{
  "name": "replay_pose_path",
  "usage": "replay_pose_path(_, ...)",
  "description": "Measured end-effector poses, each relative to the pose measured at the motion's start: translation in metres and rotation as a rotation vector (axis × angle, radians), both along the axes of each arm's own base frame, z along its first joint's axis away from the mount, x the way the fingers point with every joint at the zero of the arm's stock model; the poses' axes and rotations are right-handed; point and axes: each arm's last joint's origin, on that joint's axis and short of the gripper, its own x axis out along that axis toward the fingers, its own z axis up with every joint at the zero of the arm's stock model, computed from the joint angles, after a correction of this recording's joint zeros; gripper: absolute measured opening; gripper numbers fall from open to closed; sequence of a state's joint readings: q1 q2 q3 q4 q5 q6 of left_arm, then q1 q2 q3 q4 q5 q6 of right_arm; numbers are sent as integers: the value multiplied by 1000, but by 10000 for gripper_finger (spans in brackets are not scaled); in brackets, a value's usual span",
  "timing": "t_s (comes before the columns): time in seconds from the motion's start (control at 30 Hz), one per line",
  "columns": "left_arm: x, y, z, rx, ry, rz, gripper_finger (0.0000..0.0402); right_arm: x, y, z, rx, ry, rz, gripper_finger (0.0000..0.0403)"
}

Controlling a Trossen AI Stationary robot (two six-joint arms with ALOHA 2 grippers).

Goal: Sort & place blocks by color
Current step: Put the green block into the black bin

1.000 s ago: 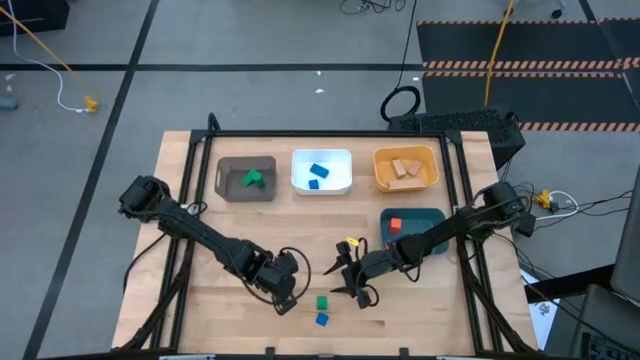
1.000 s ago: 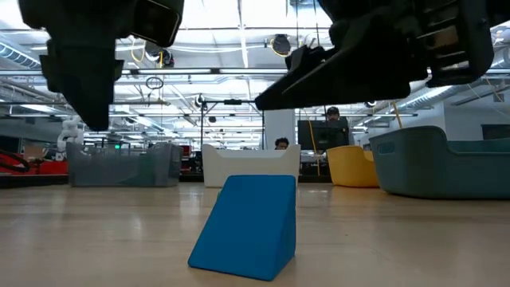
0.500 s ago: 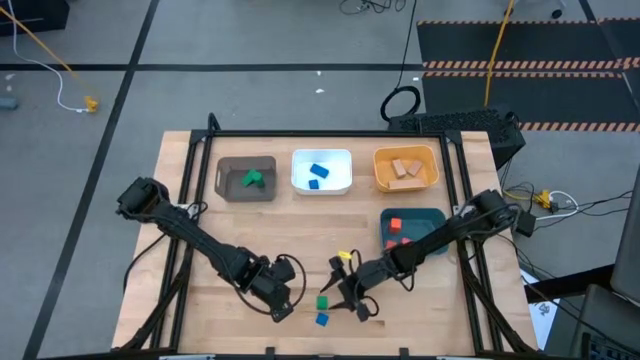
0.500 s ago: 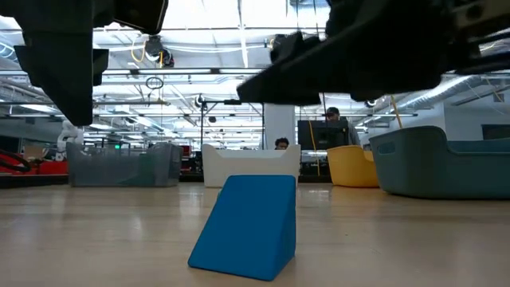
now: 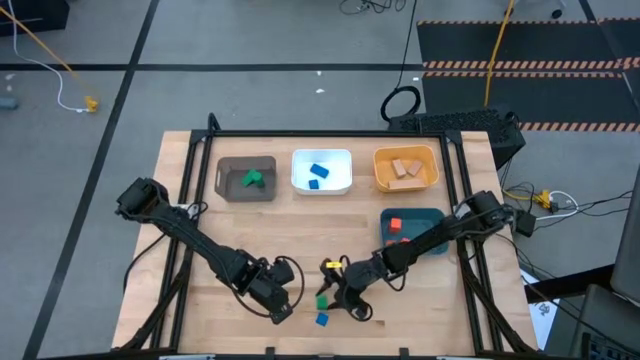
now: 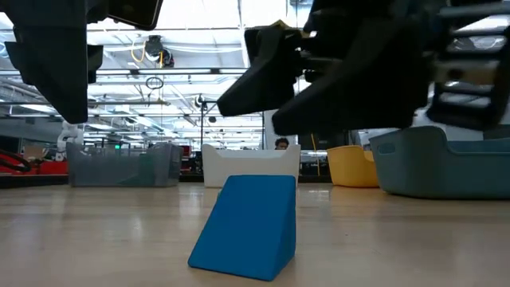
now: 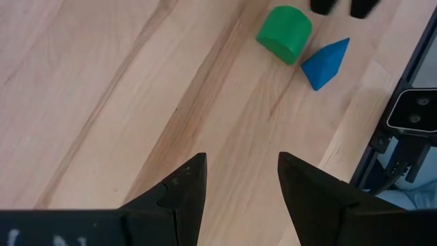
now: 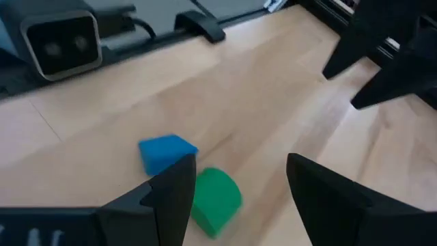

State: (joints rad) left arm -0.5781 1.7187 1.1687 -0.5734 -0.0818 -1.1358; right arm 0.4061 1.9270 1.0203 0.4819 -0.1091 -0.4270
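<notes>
On the near edge of the pale wooden table [image 5: 200, 240], two loose blocks close together: a blue wedge block [image 5: 322, 319] nearest the edge and a green rounded block [image 5: 322, 301] just behind it, not quite touching. Above the green block, the right gripper [image 5: 349, 303], fingers spread apart and holding nothing, one finger [image 8: 167, 195] at each side of the green block in its own wrist view. A little to the left on bare boards, the left gripper [image 5: 281, 309], also released and empty, with both blocks near but ahead of its fingertips [image 7: 188, 181]. Wood surface with long straight grain, dark metal frame around the edges. Further back on the right, a teal bin [image 5: 432, 216] with red-orange blocks [image 5: 395, 224] inside. At the far side, three bins in a row: a brown bin [image 5: 225, 178] with green blocks [image 5: 252, 179], a white bin [image 5: 300, 160] with blue blocks [image 5: 318, 174], an orange bin [image 5: 385, 160] with pale wood blocks [image 5: 405, 168]. Beyond the table, grey floor with dark tape lines, a striped black mat [image 5: 520, 60] and yellow cable [image 5: 497, 50]. In the low view, a wide hall with ceiling lights, and a person [image 6: 280, 143] partly hidden behind the white bin.
</notes>
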Motion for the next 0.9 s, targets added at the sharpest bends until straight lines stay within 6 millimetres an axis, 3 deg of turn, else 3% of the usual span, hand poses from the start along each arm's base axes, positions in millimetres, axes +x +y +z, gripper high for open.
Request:
replay_pose_path(0.3, 0, 0, 0, 0, -2, 15, 182, 0, -20, -11, -141, 67, 64, 224)
replay_pose_path(0.5, 0, 0, 0, -6, 0, 28, 182, -2, -18, -13, -179, 61, 172, 224)
replay_pose_path(0.7, 0, 0, 0, -7, 1, 31, 182, 9, -15, -5, -207, -14, 227, 224)
replay_pose_path(0.9, 0, 0, 0, -16, 5, 51, 182, 16, -13, -10, -254, -29, 265, 224)
